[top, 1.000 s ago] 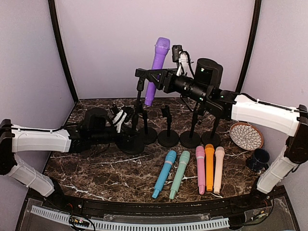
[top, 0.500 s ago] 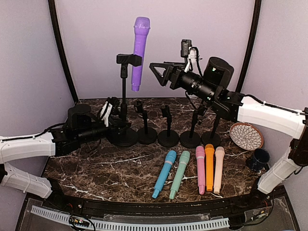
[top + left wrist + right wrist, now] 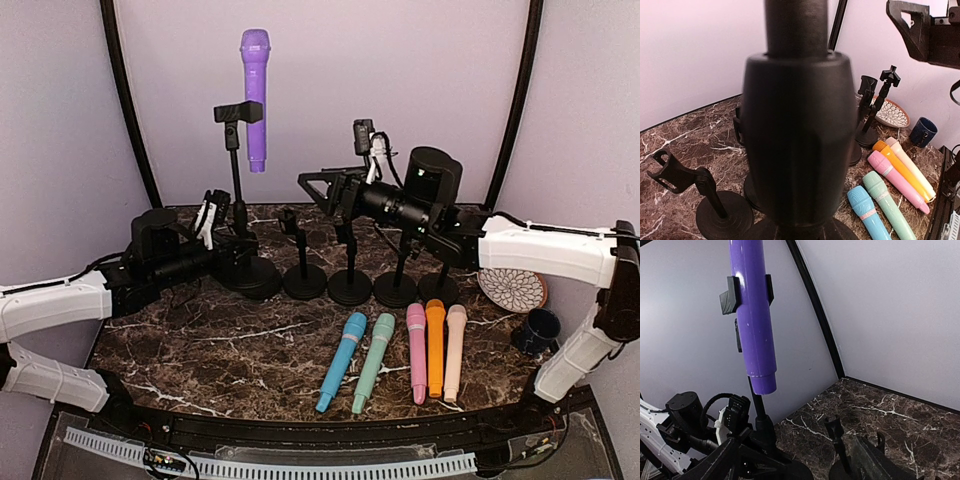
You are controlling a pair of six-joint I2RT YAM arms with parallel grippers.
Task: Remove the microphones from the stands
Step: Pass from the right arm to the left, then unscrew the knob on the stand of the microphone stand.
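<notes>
**Purple microphone stands head-up in its clip, high over the marble**

Pale lilac walls (image 3: 420,70) close in the back and sides, with black posts running up the corners. Below them lies a dark brown marble table (image 3: 200,340) veined in white.

The tall stand (image 3: 236,200) rises from a round base at the left rear of the table. Its clip (image 3: 238,110) grips the purple microphone (image 3: 254,95) on the lower half of the body. The microphone's long axis is close to vertical, with the head pointing up and the tail hanging down past the clip.

The left gripper (image 3: 212,218) sits partway up the stand. The stand's black sleeve fills the left wrist view and hides the fingers, so I cannot tell whether they pinch it. The right gripper (image 3: 312,188) is spread wide. It is right of the stand, lower than the microphone and apart from it.

A row of short stands (image 3: 350,270) stands mid-table. Five loose microphones (image 3: 341,360) lie in front of them. A patterned plate (image 3: 512,283) and a dark blue cup (image 3: 536,330) are at the right.
</notes>
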